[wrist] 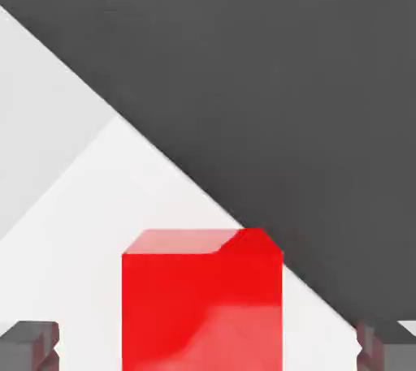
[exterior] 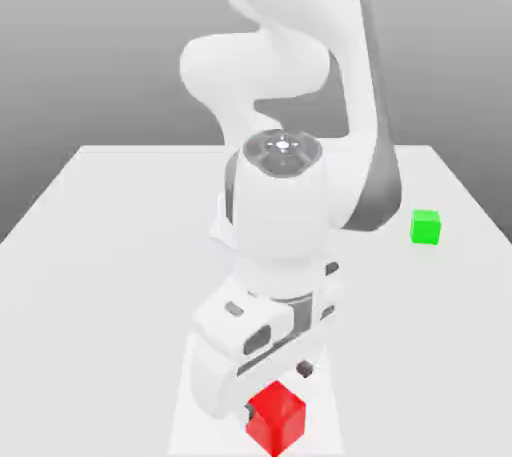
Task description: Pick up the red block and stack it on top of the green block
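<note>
While the two-finger gripper (wrist: 209, 345) stands with its jaws spread wide, one finger on each side of the red cube (wrist: 203, 304), the stacking task is judged to be in its approach phase. The hand view displays a gap between each finger and the cube; no grip is established. The end effector is therefore released and carries nothing.

Component locations are as follows. The red cube is at the near edge of the white tabletop (exterior: 130, 275), directly below the hand of the Panda arm (exterior: 285, 215) in the exterior view. Its faces appear roughly aligned with the jaws. The green cube (exterior: 425, 227) rests on the tabletop toward the exterior view's right, farther back and well apart from the red cube.

Completed: positioning of the open jaws about the red cube, as far as can be judged. The remaining height of the fingertips over the grasp level is probably small, but the arm partly covers that region.

Outstanding: any final descent, closure on the red cube, lift, transfer to the green cube, alignment above its top face, lowering and release. No part of the stack is built. Closure should precede any upward travel, and the green cube should be left undisturbed until placement.
</note>
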`<state>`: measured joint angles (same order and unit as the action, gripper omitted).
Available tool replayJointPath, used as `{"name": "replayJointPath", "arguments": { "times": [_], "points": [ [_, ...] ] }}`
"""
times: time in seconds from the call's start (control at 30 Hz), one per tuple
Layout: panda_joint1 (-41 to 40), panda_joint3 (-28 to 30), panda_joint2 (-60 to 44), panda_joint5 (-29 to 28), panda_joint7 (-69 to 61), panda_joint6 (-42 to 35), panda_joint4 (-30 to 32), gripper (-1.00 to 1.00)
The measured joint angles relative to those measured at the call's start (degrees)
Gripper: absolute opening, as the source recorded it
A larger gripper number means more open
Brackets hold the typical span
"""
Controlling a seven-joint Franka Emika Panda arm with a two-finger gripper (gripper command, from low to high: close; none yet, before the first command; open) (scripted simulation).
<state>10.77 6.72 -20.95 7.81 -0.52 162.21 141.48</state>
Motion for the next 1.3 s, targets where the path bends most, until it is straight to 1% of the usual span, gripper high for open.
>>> {"name": "replayJointPath", "arguments": {
  "times": [0.23,0.4,0.6,0.73,0.87,0.97,1.2,1.3],
  "points": [
    [-0.13,-0.14,-0.29,0.0,-0.01,0.15,-0.04,-1.0],
    [1.43,1.64,8.55,-3.24,2.52,-7.09,1.51,-1.0],
    [11.11,-8.85,15.25,1.02,5.32,-8.59,7.04,-1.0],
    [22.57,-15.15,19.84,4.42,7.38,-9.05,11.06,-1.0],
    [32.93,-19.24,24.53,6.72,10.15,-9.45,15.04,-1.0],
    [37.89,-23.5,28.1,7.83,12.66,-9.7,18.05,-1.0],
    [50.69,-35.64,36.2,9.7,18.9,-10.13,24.95,-1.0],
    [51.4,-37.53,36.35,8.83,20.33,-9.17,25.69,-1.0]
  ]
}}
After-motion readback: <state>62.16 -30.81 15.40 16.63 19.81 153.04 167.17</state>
